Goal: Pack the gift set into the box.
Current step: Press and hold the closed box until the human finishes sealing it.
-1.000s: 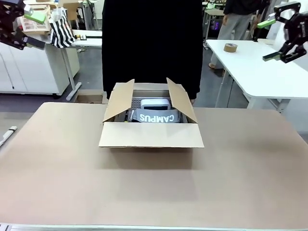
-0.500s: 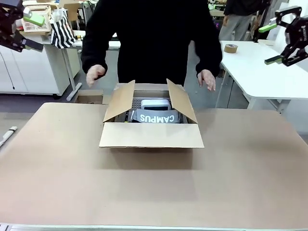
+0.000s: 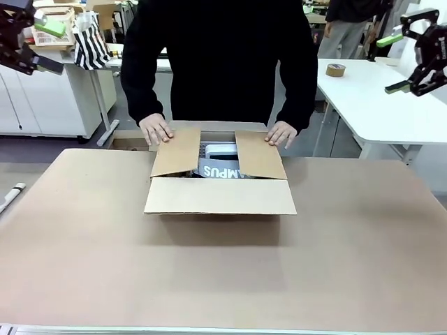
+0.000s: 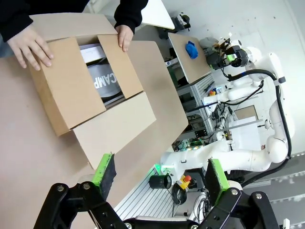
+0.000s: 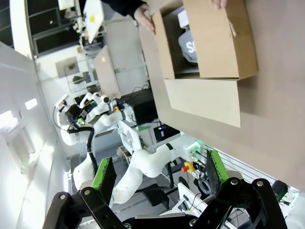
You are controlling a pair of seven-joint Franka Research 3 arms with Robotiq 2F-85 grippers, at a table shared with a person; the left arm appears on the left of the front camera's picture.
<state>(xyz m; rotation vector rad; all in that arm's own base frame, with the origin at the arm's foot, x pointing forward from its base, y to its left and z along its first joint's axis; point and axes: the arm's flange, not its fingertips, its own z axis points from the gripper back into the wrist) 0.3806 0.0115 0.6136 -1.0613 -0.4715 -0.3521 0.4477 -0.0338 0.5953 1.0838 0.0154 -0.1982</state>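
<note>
Set sits in box, probably light and stiff. Thin flaps likely bend; grip edges. Left hand, right hand spread, empty.

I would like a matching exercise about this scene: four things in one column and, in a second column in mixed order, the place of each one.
Things
1. plain brown corrugated cardboard box
2. white and grey flat gift set with a dark band
3. roll of brown tape
4. black and white striped bag

Places
A. on the white side table at the robot's right
B. inside the box, visible between two folded flaps
C. far off at the robot's left, beyond the brown table
D. on the brown table, near its far edge

Pairs: 1-D, 2-B, 3-A, 4-C
</note>
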